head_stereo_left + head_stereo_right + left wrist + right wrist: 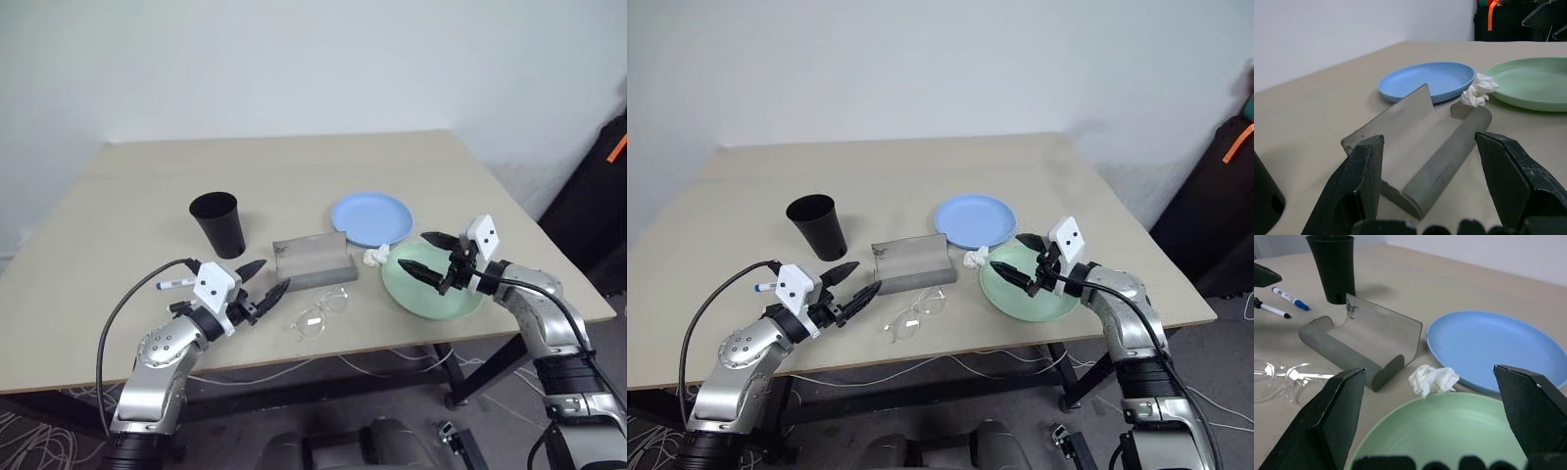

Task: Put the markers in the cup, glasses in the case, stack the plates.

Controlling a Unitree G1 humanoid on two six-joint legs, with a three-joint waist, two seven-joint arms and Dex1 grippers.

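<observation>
While lid stands open, grey matte case (313, 259) lies empty, hinge-side curved.

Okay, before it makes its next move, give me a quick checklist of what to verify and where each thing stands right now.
1. Right gripper open, holding nothing, over the mint green plate: ok.
2. Left gripper open, holding nothing, near the case: ok.
3. Case lid open, ready for the glasses, which lie on the table in front of it: ok.
4. Cup upright, mouth up: ok.
5. Both markers in the cup: not ok, they lie on the table.
6. Light blue plate free for stacking: ok on top; whether the white crumpled lump touches its rim, cannot tell.
</observation>
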